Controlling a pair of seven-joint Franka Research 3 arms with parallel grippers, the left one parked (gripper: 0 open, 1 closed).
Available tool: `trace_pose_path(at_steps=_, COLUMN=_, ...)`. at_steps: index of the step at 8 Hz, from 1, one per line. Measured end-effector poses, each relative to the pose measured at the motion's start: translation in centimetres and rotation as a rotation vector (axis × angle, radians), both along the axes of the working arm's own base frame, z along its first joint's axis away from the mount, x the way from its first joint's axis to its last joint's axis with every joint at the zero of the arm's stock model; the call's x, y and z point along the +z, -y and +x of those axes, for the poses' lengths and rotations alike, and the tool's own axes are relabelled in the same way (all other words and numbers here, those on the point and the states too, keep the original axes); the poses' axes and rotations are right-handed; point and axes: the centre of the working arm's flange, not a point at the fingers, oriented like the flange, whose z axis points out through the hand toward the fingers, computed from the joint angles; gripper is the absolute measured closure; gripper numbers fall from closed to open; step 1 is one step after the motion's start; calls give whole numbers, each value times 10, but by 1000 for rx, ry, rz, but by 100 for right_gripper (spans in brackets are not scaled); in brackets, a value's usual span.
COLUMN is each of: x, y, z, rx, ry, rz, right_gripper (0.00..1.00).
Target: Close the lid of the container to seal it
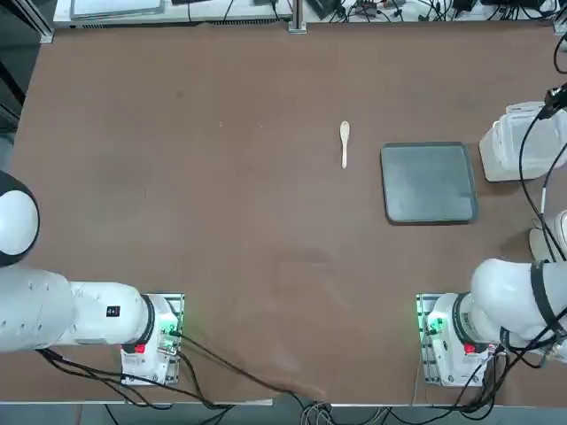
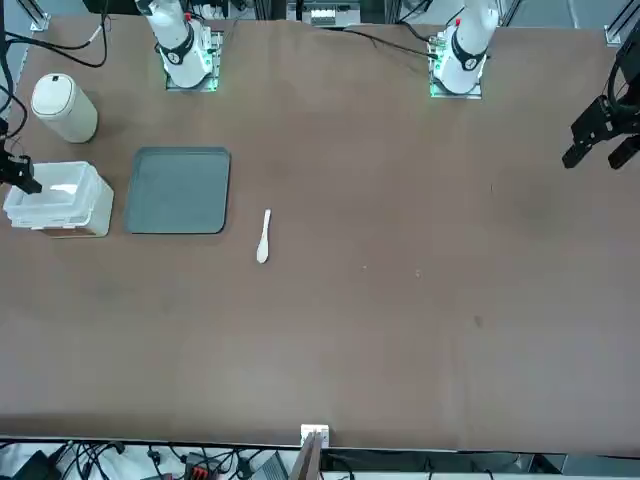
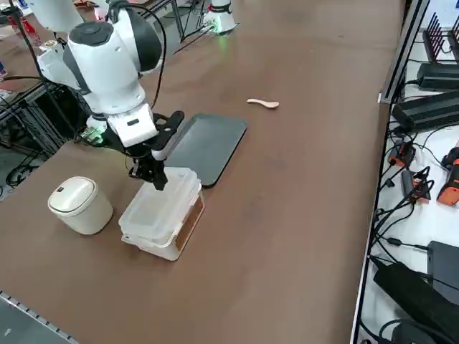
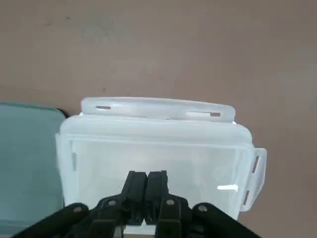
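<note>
The small white translucent container (image 3: 181,231) stands near the table's right edge, beside the grey tray. Its whitish lid (image 4: 158,148) lies flat over the box, with the side latch flaps (image 4: 157,107) sticking out around the rim. My right gripper (image 4: 147,176) is shut, its two black fingers pressed together with nothing between them. The tips hang well above the lid's near part. In the right side view the gripper (image 3: 155,176) points down at the lid's (image 3: 161,204) edge nearest the tray. From the front, the container (image 2: 60,200) shows at far left.
A dark grey square tray (image 1: 429,182) lies just left of the container. A pale spoon (image 1: 345,142) rests further left. A round cream-white object (image 3: 79,204) stands on the container's near side. The table's right edge runs close by.
</note>
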Motion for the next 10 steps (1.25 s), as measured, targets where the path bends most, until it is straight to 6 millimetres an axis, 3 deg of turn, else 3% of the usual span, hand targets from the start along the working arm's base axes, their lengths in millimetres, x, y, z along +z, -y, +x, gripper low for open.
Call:
trace_pose_path(at_steps=5, x=-44, y=2, z=7, rx=7, ry=42, rz=-27, right_gripper=99)
trace_pose_path(at_steps=10, x=-49, y=2, z=9, rx=12, ry=81, rz=-49, right_gripper=99)
